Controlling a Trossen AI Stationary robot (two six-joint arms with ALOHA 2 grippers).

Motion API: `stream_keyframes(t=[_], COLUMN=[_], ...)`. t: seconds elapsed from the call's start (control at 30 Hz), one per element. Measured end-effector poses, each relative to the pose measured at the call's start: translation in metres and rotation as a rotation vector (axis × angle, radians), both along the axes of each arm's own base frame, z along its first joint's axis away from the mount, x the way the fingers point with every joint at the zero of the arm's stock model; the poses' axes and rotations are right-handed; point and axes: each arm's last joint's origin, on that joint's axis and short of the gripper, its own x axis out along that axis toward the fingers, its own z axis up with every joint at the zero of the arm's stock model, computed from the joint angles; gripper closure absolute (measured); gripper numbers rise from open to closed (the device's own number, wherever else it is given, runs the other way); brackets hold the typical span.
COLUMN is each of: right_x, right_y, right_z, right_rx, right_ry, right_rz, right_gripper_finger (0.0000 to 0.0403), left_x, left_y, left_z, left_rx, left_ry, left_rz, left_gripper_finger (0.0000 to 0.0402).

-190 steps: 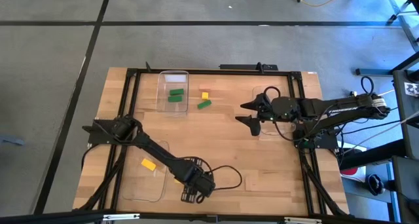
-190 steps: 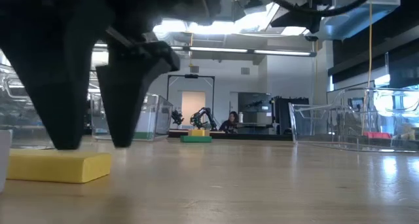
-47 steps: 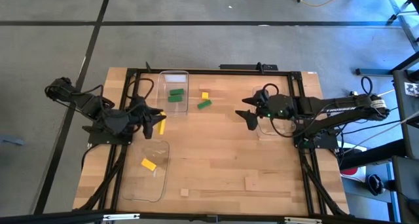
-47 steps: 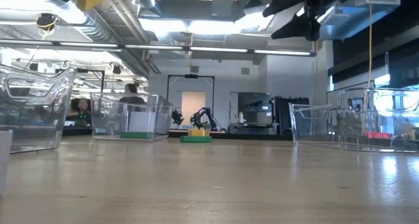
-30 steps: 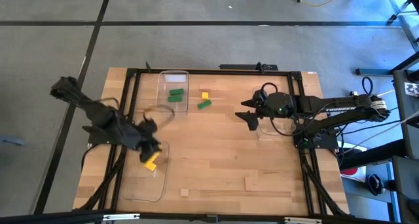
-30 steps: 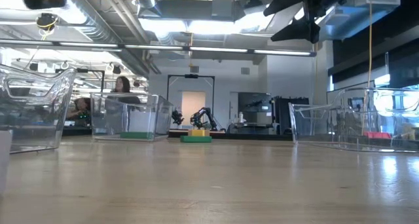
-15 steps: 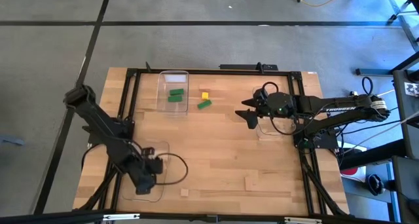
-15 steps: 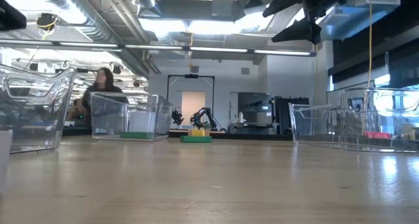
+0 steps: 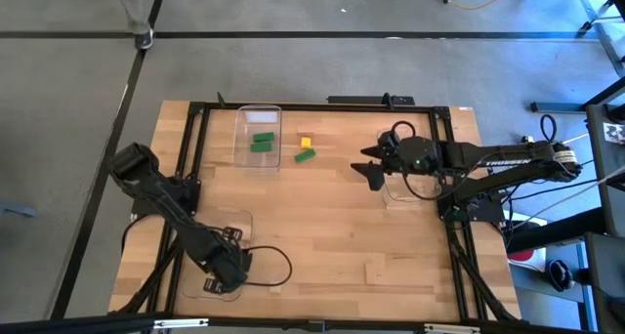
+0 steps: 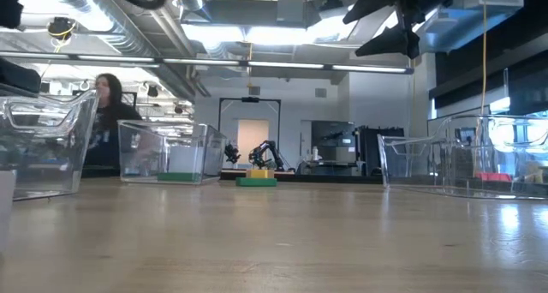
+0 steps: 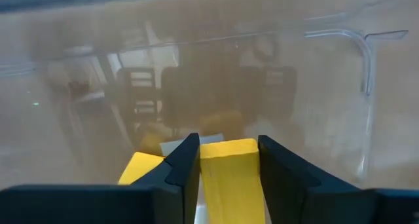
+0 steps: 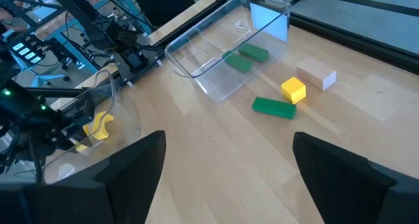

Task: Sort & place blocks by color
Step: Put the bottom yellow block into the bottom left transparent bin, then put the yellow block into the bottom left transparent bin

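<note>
while the left gripper (image 11: 228,168) is down inside the clear tray (image 9: 230,220) at the near left corner of the surface (image 9: 322,227), its two dark fingers (image 11: 183,165) are clamped on a yellow block (image 11: 229,175). another yellow block (image 11: 141,168) lies in that tray, just beside the held one.

further out, the right gripper (image 12: 226,171) hangs over the far right part of the surface with its fingers spread wide apart and nothing between them. ahead of it toward the left end of the far edge there's a second clear tray (image 12: 226,44) with two green blocks (image 12: 243,57) in it. just beside that tray, loose on the wood, sit a green block (image 12: 274,107), a small yellow cube (image 12: 293,90) and a pale tan block (image 12: 317,74). another clear tray (image 10: 467,164) stands under the right arm.

someone's walking around in the room behind the surface (image 10: 103,122).
</note>
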Motion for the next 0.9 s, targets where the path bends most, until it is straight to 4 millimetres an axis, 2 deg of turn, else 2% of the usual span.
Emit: stream_keyframes(t=[0.33,0.63,0.8,0.9], right_x=[0.0,0.0,0.0,0.0], right_y=[-0.001,-0.001,-0.001,-0.001], right_z=[-0.001,-0.001,-0.001,-0.001], right_rx=[-0.007,-0.019,-0.023,-0.026], right_ry=[0.01,0.014,0.016,0.017], right_rz=[0.0,0.007,0.011,0.013], right_gripper_finger=[0.0067,0.0067,0.0067,0.0067], left_x=[0.002,0.011,0.015,0.014], left_y=[0.0,0.009,0.019,0.026], left_z=[-0.001,-0.001,0.01,0.026], left_rx=[0.003,-0.049,-0.131,-0.225], left_ry=[-0.003,0.043,0.063,0.071], left_rz=[0.009,0.072,0.099,0.106], left_gripper_finger=[0.0271,0.0218,0.0195,0.0191])
